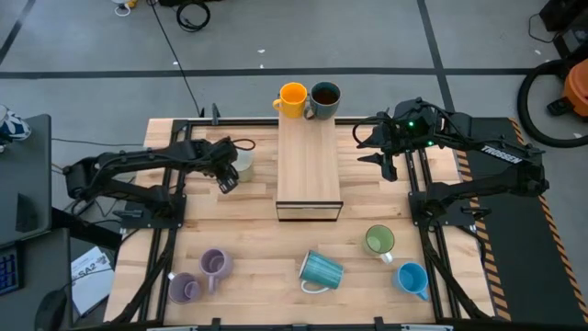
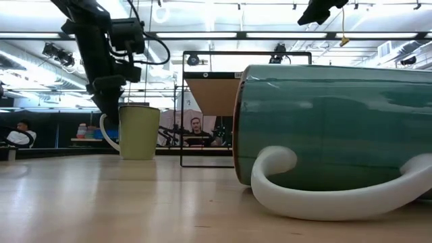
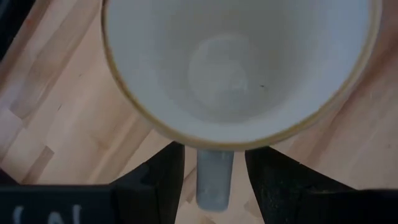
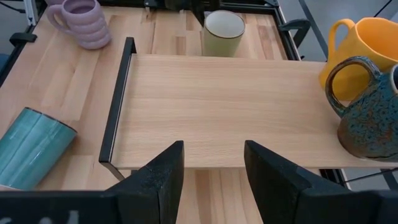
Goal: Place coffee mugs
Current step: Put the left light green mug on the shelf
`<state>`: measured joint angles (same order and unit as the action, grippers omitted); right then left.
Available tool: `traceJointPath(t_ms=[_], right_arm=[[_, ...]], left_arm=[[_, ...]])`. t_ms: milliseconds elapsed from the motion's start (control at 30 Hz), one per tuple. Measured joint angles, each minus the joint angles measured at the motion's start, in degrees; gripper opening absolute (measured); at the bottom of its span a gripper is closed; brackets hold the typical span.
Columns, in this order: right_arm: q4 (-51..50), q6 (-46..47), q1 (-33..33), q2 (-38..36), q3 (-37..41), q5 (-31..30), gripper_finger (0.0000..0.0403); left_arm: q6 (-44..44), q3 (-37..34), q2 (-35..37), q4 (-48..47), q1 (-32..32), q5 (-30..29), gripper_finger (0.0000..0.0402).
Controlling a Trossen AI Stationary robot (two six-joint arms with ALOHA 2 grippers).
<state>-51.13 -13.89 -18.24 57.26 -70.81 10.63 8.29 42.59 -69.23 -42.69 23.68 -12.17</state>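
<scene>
Handle straddled, not yet gripped

The left gripper (image 3: 214, 177) is spread open around the pale yellow-green mug (image 1: 243, 164)'s handle (image 3: 214, 177) (nothing held); it should be closed squarely, centred.

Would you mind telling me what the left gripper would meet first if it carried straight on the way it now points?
Probably the handle of the pale yellow-green mug: it sits between the left gripper's open fingers, directly beneath it. Just past it comes the mug's rim, then the table, though depth is hard to judge.
</scene>
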Motion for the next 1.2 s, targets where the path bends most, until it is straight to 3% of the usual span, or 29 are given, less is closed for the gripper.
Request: traceJointPath(t_ms=[400,900,1200], right_arm=[[0.00,0.00,0.00,0.00,0.01,0.00,0.0174],[0.00,0.17,-0.01,0.01,0.01,0.00,0.0174],[0.00,0.20,-0.02,0.00,0.00,0.00,0.0174]], left_arm=[[-1.47,0.00,-0.27,0.26,0.00,-0.26,0.0169],[-1.66,0.00,-0.24,1.31,-0.02,-0.30,0.0071],[-1.62,0.00,-0.24,1.35,-0.02,-0.72,0.0074]])
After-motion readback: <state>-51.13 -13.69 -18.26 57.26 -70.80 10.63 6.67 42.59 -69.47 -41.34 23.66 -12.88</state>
